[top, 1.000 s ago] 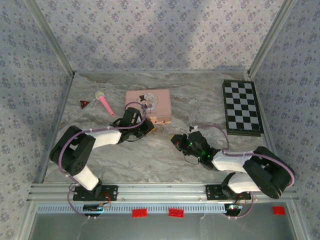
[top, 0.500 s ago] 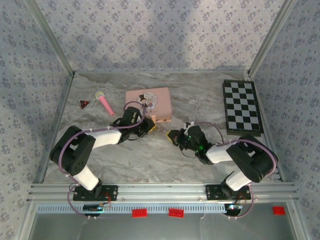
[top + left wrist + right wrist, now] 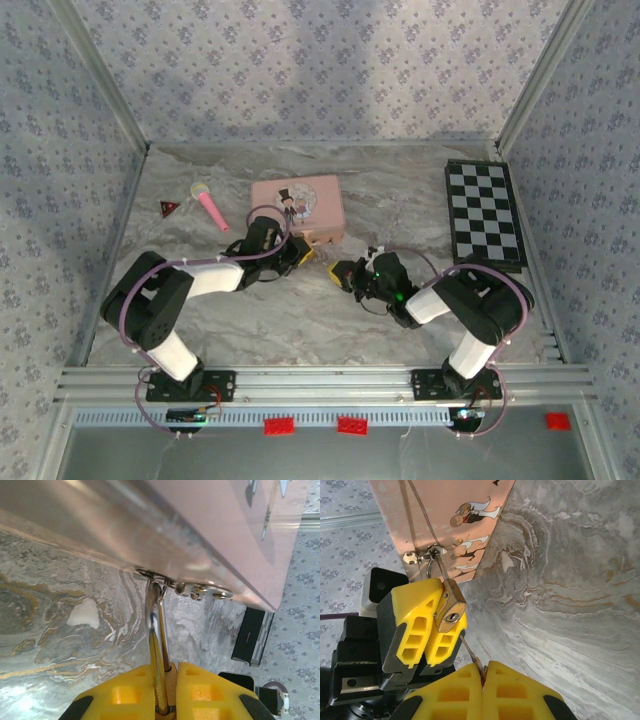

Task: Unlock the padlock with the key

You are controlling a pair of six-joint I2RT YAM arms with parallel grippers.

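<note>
At the table's (image 3: 400, 190) middle: marbled grey top; glossy pink rectangular tin (image 3: 297, 205). Left gripper (image 3: 432, 630), ribbed yellow fingers clamped on padlock (image 3: 450, 611), a small brass block hung from the tin's near-edge hasp. Right gripper (image 3: 482, 677), clamped on key (image 3: 470, 654), has moved leftward; the thin blade's tip is now just short of the keyhole, so insertion is likely next.

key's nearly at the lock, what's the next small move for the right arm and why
Probably ease the right gripper forward along the line of the key, so its tip enters the keyhole. The left gripper holds the padlock with the keyhole facing the key. The tip sits just short of it and looks roughly lined up.
</note>
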